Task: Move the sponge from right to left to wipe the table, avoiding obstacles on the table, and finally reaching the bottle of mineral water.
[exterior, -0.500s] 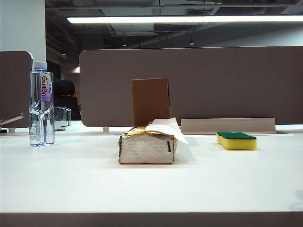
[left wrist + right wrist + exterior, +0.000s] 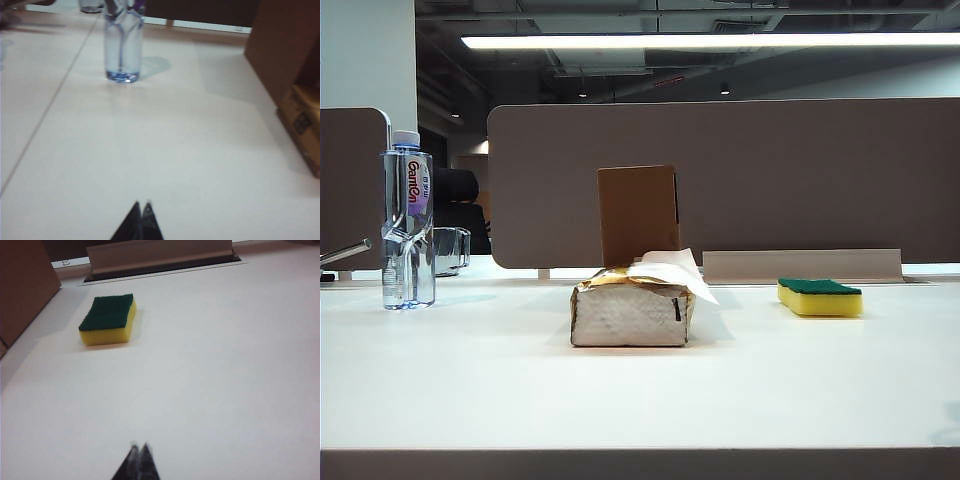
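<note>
I see my right gripper (image 2: 139,446) closed and empty above the worktop (image 2: 225,365), the sponge (image 2: 107,319) well ahead, while my left gripper (image 2: 142,204), seemingly closed too, faces the mineral water bottle (image 2: 123,42) well ahead, with the cardboard box (image 2: 285,45) off to one side.

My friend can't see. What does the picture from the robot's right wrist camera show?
A yellow sponge with a green top lies untouched on a white table. The right gripper, shut, hovers well short of it. A brown cardboard box stands beside the sponge at the picture's edge.
</note>
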`<state>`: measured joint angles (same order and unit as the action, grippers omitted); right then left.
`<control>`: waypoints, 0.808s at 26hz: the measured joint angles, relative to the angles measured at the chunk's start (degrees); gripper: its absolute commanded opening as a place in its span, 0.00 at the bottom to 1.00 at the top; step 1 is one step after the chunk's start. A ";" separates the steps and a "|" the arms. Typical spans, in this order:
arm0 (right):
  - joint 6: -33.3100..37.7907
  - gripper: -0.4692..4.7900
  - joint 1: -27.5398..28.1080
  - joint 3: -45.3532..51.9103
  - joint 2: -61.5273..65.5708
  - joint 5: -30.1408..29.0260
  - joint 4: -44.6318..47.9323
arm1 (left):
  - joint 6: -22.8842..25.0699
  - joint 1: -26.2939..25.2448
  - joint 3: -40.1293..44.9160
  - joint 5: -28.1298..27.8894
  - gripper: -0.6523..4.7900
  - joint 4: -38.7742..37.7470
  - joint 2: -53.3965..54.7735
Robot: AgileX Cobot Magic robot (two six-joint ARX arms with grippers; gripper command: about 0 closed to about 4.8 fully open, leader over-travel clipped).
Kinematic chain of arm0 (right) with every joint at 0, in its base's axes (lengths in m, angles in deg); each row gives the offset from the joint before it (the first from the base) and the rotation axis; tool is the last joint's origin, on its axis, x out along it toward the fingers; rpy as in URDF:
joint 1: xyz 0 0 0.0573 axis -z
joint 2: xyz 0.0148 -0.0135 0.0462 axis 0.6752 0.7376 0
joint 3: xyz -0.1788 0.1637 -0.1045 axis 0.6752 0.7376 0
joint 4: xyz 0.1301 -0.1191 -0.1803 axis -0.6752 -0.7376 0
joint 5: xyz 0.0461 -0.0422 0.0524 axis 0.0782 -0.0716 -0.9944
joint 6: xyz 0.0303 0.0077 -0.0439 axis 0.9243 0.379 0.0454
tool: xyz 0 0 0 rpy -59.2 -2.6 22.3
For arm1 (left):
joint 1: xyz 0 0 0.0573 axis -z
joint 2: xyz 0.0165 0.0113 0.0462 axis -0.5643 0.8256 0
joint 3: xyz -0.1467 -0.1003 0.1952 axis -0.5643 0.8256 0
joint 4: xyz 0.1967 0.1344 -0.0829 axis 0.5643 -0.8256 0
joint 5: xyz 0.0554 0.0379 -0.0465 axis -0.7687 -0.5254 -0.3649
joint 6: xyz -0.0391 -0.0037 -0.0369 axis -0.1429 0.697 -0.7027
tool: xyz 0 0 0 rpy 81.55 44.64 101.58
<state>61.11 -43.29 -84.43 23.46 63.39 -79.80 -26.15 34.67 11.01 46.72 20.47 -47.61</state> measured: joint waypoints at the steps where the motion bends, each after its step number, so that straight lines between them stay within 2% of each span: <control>1: -0.02 0.09 0.00 0.00 0.00 0.00 0.00 | -0.17 0.00 -0.09 2.43 0.22 0.22 0.00; 5: 0.00 0.09 0.00 -0.02 0.00 -0.55 0.02 | -4.02 0.00 -0.09 9.81 0.35 3.58 0.00; 9: -0.02 0.09 0.00 -0.24 -0.02 -4.24 0.07 | -6.40 0.00 -0.17 15.26 0.39 7.82 0.00; 10: 0.00 0.09 0.00 -0.61 0.00 -5.03 -0.15 | -6.45 0.00 -0.50 15.89 0.44 8.07 0.00; 12: 0.02 0.09 0.00 -1.57 -0.02 -5.92 -0.13 | -6.67 0.00 -1.42 16.22 0.64 7.89 0.02; 14: 0.02 0.09 0.00 -2.49 -0.02 -6.12 -0.04 | -6.64 0.00 -2.86 16.22 0.73 7.85 0.00; 21: 5.29 0.09 -0.02 -7.15 -0.02 -6.29 -0.24 | -6.64 0.00 -10.14 17.90 0.75 0.87 0.00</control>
<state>66.40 -43.31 -91.58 23.44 57.09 -80.04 -32.79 34.67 0.87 64.62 21.34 -47.61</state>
